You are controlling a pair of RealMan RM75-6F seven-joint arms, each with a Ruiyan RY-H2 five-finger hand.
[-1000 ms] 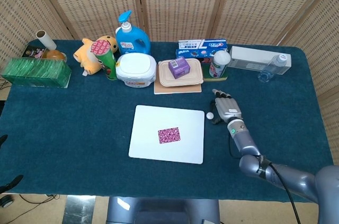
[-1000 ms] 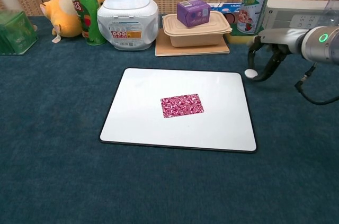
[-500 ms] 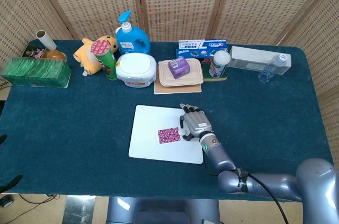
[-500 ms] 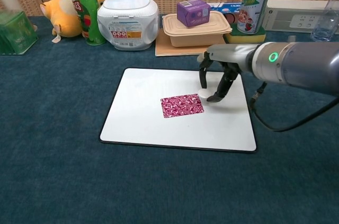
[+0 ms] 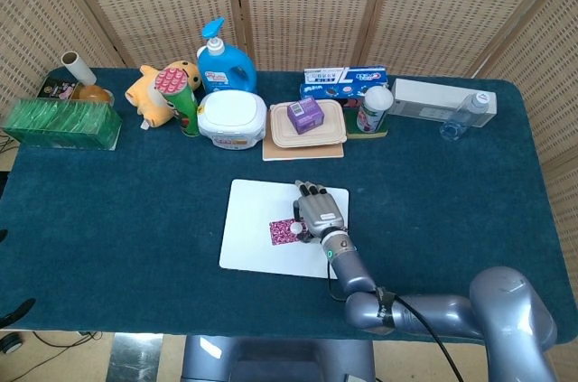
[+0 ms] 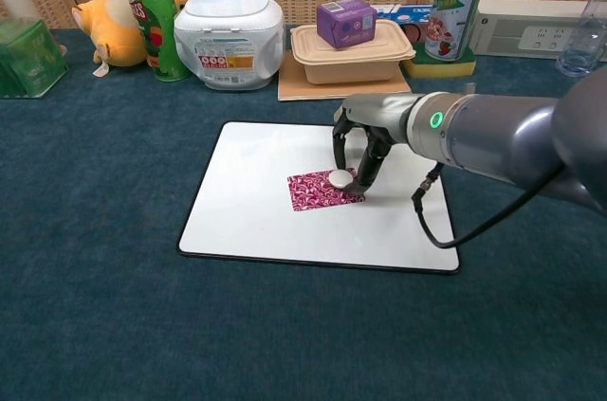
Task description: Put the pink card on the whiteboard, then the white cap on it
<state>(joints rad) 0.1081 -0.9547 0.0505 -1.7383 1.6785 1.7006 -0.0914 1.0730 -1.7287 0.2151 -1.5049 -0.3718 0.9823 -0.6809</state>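
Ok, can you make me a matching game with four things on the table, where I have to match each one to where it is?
Things:
1. white cap
2. pink card
3. purple box
4. yellow plush toy

Places:
A. on top of the beige food container
B. lying flat on the whiteboard
C. on the pink card, at the right hand's fingers
D. at the back of the table, left of the green can

Pairs: 1-C, 2-B, 3-A, 4-D
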